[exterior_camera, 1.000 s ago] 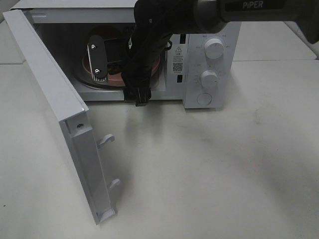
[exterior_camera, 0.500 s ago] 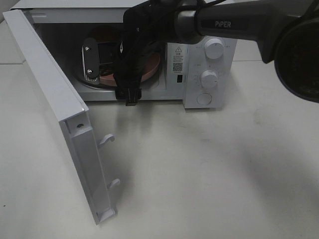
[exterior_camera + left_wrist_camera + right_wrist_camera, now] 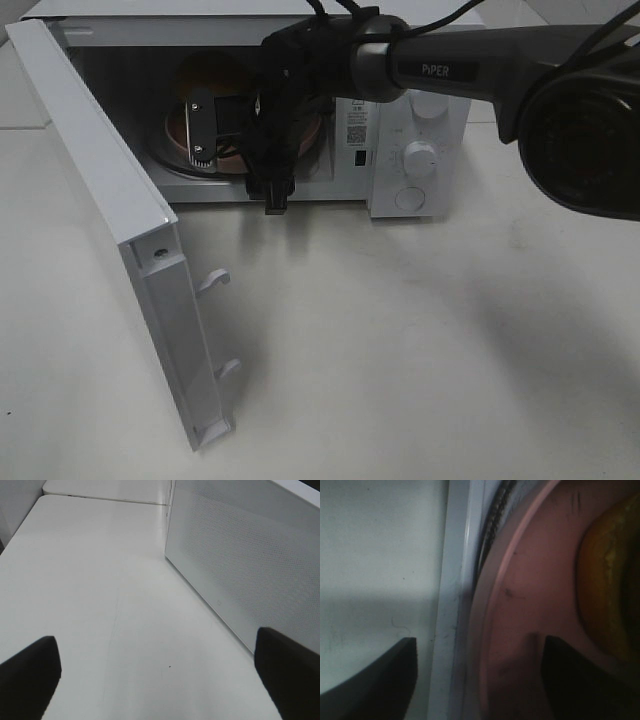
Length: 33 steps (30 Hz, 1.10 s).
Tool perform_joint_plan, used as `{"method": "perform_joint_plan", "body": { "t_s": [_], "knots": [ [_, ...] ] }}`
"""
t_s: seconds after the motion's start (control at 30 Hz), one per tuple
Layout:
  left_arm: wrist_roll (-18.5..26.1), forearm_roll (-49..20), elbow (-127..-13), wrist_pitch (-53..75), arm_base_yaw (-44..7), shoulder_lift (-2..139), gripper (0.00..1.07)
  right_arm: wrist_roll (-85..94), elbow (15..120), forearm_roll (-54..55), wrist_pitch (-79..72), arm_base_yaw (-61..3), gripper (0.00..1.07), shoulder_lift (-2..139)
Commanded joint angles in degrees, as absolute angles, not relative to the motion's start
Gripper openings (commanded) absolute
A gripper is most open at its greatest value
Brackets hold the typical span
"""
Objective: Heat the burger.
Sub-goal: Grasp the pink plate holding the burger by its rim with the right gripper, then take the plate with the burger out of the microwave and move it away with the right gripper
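White table (image 3: 420, 340) carries the microwave (image 3: 420, 110) with its door (image 3: 120, 250) swung wide, and you see the burger (image 3: 607, 580) on the pink plate (image 3: 530, 580) inside the cavity. Your right gripper (image 3: 475, 672) stands at the plate rim with jaws apart, nothing between them; the left gripper (image 3: 155, 672) is wide open beside the microwave. I judge the placing is done, so next you pull the arm out and shut the door.

The right arm (image 3: 300, 100) covered most of the pink plate (image 3: 175, 130) and the burger (image 3: 607, 580), which the right wrist picture's edge cut off. The microwave's (image 3: 420, 190) dial markings were too small to read.
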<state>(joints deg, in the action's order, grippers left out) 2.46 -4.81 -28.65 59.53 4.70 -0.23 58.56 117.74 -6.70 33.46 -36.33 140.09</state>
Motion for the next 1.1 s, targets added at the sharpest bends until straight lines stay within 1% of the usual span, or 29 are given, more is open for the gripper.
{"method": "perform_joint_plan", "body": {
  "t_s": [0.03,0.07,0.1,0.13,0.17,0.2,0.23,0.87,1.1],
  "knots": [
    [2.46,-4.93,-28.36,59.42,4.81,-1.43,0.98,58.38,118.14,-5.67,33.86,-36.10,0.44,140.89],
    [2.46,-4.93,-28.36,59.42,4.81,-1.43,0.98,58.38,118.14,-5.67,33.86,-36.10,0.44,140.89],
    [2.46,-4.93,-28.36,59.42,4.81,-1.43,0.98,58.38,118.14,-5.61,33.80,-36.10,0.35,140.89],
    [2.46,-4.93,-28.36,59.42,4.81,-1.43,0.98,58.61,118.14,-5.50,33.69,-36.10,0.19,141.18],
    [2.46,-4.93,-28.36,59.42,4.81,-1.43,0.98,58.61,118.14,-5.50,33.69,-36.10,0.19,141.18],
    [2.46,-4.93,-28.36,59.42,4.81,-1.43,0.98,58.79,118.14,-5.50,33.63,-36.10,0.12,141.18],
    [2.46,-4.93,-28.36,59.42,4.81,-1.43,0.98,58.90,118.14,-5.39,33.63,-36.10,0.00,141.18],
    [2.46,-4.93,-28.36,59.42,4.81,-1.43,0.98,60.85,118.09,-5.10,36.50,-37.53,0.00,140.43],
    [2.46,-4.93,-28.36,59.42,4.81,-1.43,0.98,67.61,114.08,-4.87,35.75,-38.22,0.00,136.77]
  ]
}}
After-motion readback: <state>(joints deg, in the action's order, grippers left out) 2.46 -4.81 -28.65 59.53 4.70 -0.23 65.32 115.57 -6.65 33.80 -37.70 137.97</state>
